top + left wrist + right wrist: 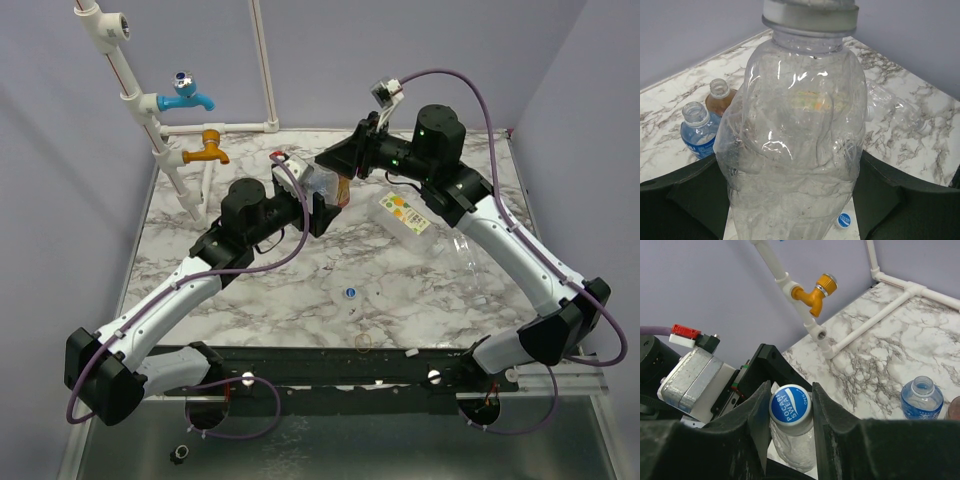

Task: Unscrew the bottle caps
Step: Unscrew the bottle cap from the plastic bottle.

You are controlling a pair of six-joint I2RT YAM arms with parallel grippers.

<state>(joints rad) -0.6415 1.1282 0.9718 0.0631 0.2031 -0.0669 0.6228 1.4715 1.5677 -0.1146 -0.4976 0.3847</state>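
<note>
You're working the twist-off step on the bottle (795, 150). Your left pincer (792, 205) is gripping it round the body, over the back middle of the bench (920, 130). I can't tell if its base is resting on anything. Your right pincer (791, 390) is clamping onto its blue-and-white cap (791, 407), with a finger pressing on each side.

The blue bottle (697, 131) and the amber bottle (720, 96) are standing behind with open necks, so I'd call those two done. There's a loose cap (844, 220) sitting on the bench just below the held one. Two more are lying flat off to the right, a labelled bottle (405, 215) and a clear bottle (470, 262). I can't make out whether they're capped.

For the next bit, I reckon you're going to want to roll the right wrist anticlockwise while the left is holding dead steady. That plastic is looking thin and crumpled, so it may twist along with the cap instead of letting go. If it does, you'll be needing a firmer left grip, or a re-grip and a second turn, before lifting the cap clear.
</note>
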